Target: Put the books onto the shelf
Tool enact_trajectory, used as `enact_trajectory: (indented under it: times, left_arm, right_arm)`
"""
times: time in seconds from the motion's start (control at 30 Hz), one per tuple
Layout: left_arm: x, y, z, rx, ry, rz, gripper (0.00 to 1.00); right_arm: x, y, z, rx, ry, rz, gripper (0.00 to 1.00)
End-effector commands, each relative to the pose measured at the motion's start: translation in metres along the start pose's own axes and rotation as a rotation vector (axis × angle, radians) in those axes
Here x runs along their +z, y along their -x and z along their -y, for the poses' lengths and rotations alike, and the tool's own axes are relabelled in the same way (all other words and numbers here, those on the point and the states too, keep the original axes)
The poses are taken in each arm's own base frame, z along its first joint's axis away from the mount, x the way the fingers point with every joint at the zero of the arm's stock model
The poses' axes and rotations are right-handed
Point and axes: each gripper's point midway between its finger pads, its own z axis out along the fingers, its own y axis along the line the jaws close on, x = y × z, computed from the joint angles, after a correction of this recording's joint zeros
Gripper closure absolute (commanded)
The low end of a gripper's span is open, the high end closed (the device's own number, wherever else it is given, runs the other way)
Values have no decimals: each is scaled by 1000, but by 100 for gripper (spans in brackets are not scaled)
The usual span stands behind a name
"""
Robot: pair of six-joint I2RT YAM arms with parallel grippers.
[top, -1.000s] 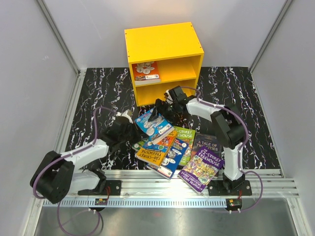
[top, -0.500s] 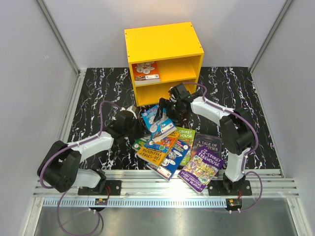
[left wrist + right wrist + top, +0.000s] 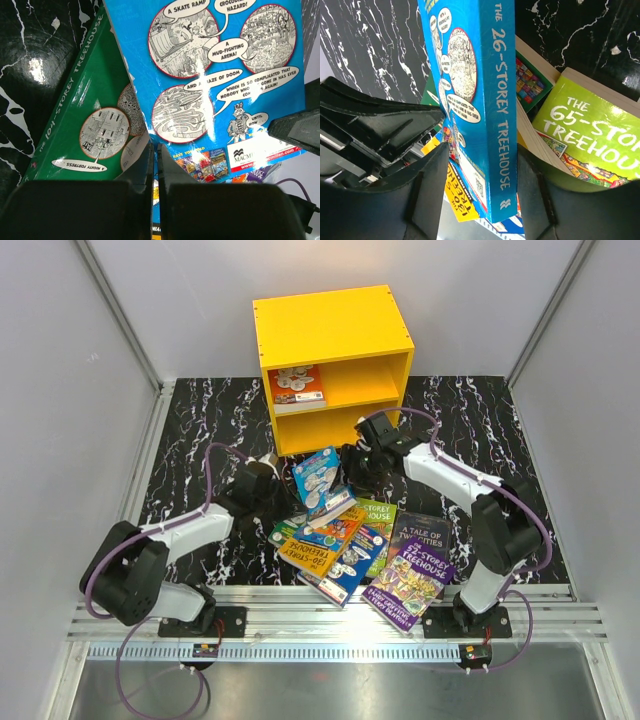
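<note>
One blue book (image 3: 487, 100) between right tool (image 3: 480, 195) fingers.

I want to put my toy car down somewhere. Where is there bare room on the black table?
Bare patches: black marble tabletop left of the yellow wooden shelf, and to its right, toward the wall. Crowded: the front middle, covered by the heap of bright paperback books.

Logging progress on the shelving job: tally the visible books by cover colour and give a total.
Orange books: 2
Blue books: 2
Green books: 2
Purple book: 1
Dark book: 1
Total: 8 in view; more may lie hidden underneath.
</note>
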Motion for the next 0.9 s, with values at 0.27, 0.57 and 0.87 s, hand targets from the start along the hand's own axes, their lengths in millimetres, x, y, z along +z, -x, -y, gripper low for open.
enact_trajectory:
  times: [0.27, 0.57, 0.87]
  left_arm:
    - [5, -10, -14, -23, 79, -52, 100]
    - [2, -9, -1, -37, 59, -47, 100]
    - [-26, -2, 26, -8, 47, -34, 100]
  right_arm:
    - [-18, -15, -12, 56, 71, 17, 34]
    - [-18, -21, -13, 69, 105, 11, 92]
    - [-61, 9, -59, -17, 200, 108, 100]
